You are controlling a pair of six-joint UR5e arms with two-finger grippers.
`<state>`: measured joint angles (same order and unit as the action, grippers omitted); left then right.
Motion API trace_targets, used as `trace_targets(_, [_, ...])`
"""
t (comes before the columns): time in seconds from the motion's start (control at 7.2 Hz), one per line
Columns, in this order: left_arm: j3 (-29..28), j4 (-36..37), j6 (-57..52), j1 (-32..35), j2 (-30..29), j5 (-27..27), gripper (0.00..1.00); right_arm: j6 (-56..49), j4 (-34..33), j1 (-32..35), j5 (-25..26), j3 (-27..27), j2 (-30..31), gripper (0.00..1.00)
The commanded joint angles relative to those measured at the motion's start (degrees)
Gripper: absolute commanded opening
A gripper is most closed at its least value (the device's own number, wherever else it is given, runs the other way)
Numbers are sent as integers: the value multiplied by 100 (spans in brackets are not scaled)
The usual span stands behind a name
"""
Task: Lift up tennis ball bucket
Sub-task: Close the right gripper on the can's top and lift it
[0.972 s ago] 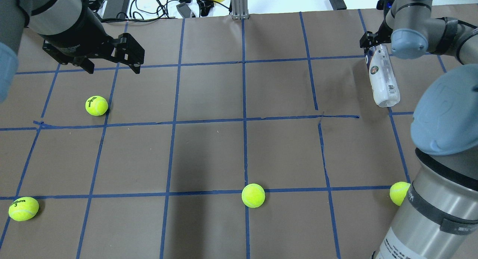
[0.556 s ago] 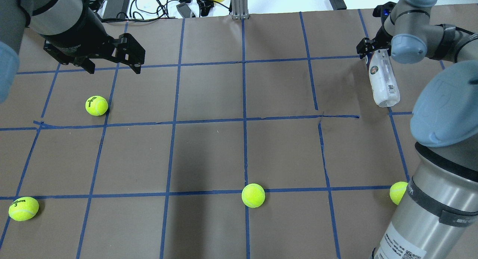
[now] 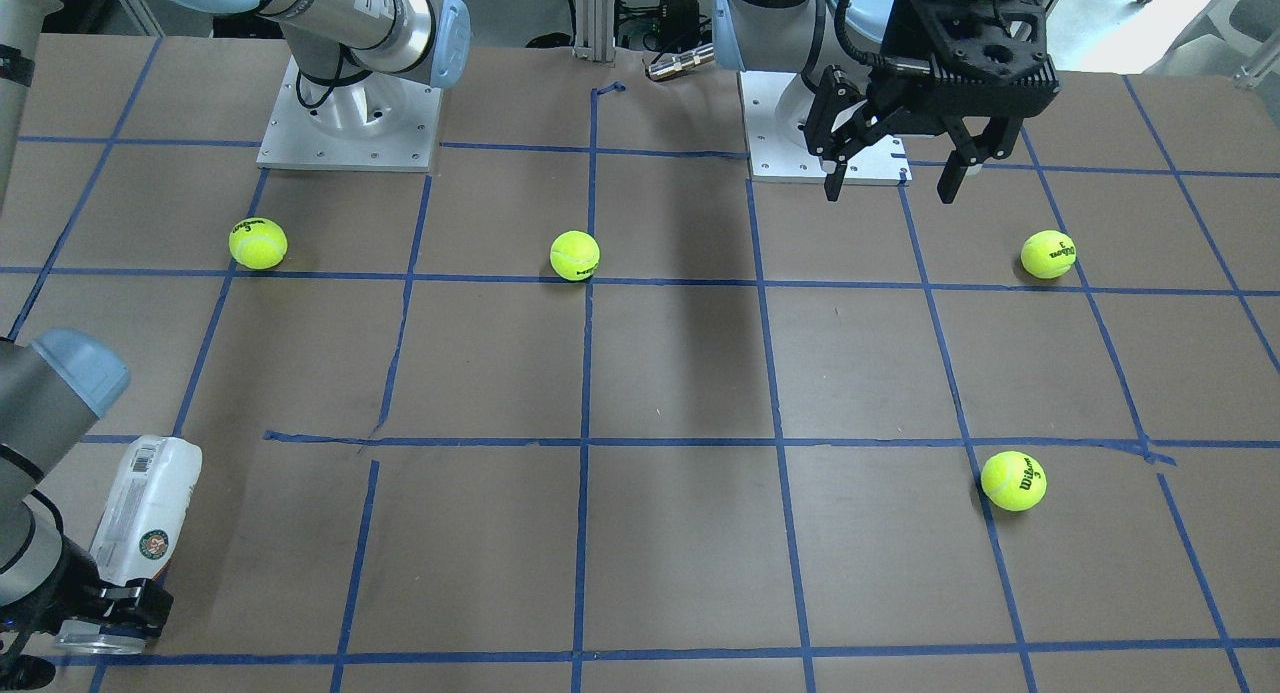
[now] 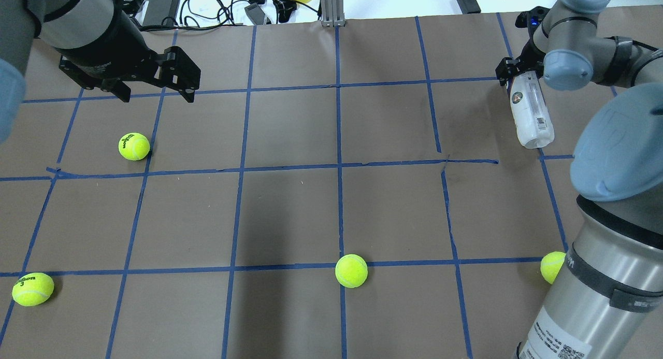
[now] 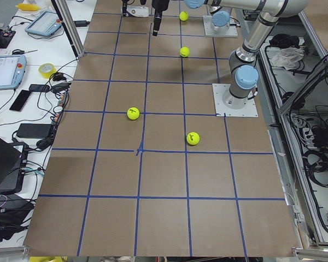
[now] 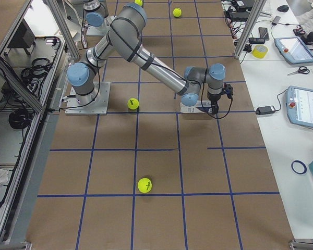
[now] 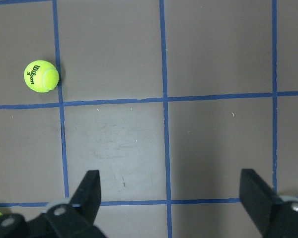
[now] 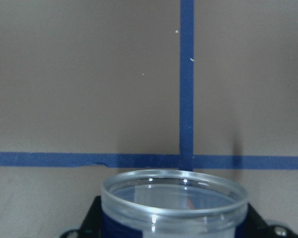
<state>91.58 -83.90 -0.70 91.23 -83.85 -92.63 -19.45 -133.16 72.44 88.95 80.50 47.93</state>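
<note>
The tennis ball bucket is a clear tube with a white and navy label, at the table's far right; it also shows in the front-facing view. My right gripper is closing on its open end, whose rim fills the bottom of the right wrist view. The tube slants, its closed end low near a blue tape line. I cannot tell whether that end touches the table. My left gripper is open and empty, hovering over the far left of the table.
Several yellow-green tennis balls lie on the brown paper: one near my left gripper, one at the front left, one at the front middle, one beside my right arm's base. Cables and devices lie beyond the far edge.
My right wrist has turned and shifted a little with the tube's open end; the tube's closed end stays about where it was. The left arm has not moved.
</note>
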Motion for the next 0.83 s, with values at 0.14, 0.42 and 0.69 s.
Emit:
trace_targets(0.14, [0, -4, 0, 0, 1, -1, 100, -32, 18, -2, -27, 36, 32, 69])
trace_targets(0.42, [0, 5, 9, -9, 1, 8, 100, -32, 45, 16, -105, 53, 198, 68])
trace_targets(0.69, [0, 5, 9, 0, 1, 8, 100, -276, 124, 121, -315, 149, 506, 68])
